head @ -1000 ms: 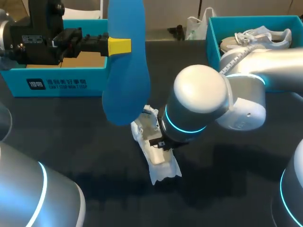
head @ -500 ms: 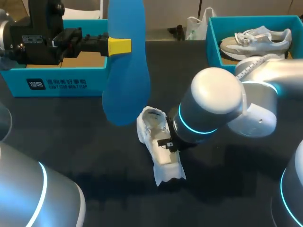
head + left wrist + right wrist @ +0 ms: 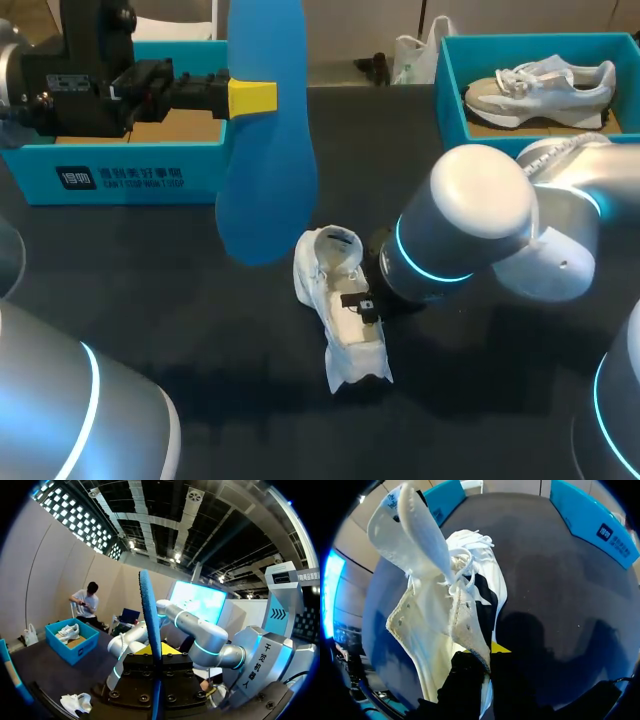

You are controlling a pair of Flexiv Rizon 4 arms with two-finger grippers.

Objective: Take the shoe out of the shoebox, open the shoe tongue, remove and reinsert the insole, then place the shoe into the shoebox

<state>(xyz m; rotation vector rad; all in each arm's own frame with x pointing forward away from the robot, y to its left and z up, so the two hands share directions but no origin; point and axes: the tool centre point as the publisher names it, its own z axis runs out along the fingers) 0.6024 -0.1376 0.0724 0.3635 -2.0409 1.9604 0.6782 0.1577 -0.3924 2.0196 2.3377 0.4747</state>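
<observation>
left tool (image 3: 250,97) grips blue insole (image 3: 265,170) aloft | white shoe (image 3: 340,300) on table (image 3: 200,330) | right arm (image 3: 480,230) over it

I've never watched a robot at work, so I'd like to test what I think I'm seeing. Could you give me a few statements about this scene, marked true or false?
1. The left gripper holds the blue insole upright in the air. True.
2. The right gripper grips the white shoe by its edge. True.
3. The white shoe sits inside a box. False: it rests on the table.
4. No shoe is in any box. False: a grey-and-white sneaker lies in the right-hand box.
</observation>
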